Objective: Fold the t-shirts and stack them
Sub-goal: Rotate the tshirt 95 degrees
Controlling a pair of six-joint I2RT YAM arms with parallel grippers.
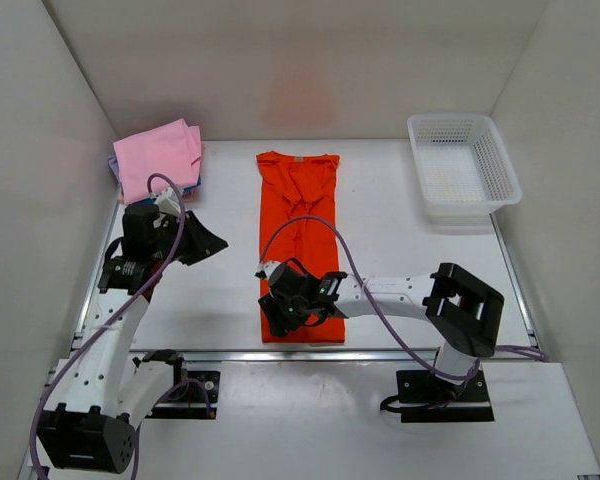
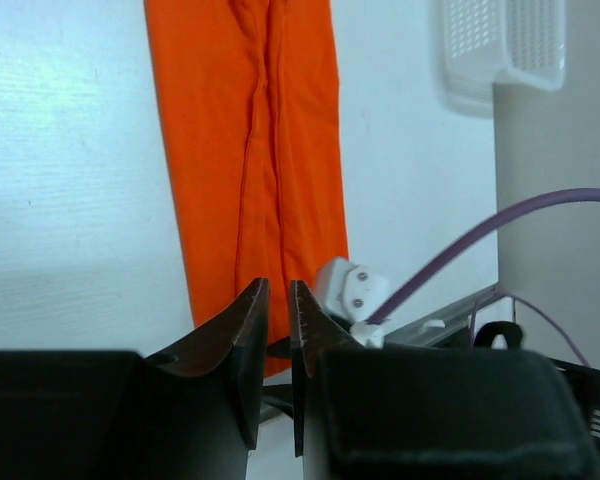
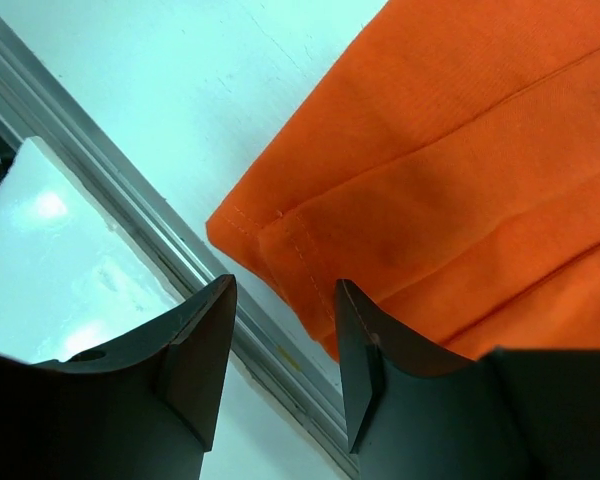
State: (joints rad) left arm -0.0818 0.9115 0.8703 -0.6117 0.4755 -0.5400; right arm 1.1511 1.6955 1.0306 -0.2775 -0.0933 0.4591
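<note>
A: "One orange t-shirt (image 1: 298, 230) lies collar far, hem at the counter's (image 1: 410, 270) near edge. Nearer arm?"
B: "Right tool (image 3: 285, 287), part open and empty, over the hem corner; left tool (image 2: 278, 288) narrow, empty."

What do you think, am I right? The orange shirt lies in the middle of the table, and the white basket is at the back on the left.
Not quite. The white basket is at the back on the right, not the left; the top external view shows it. The orange shirt does lie in the middle of the table.
</note>
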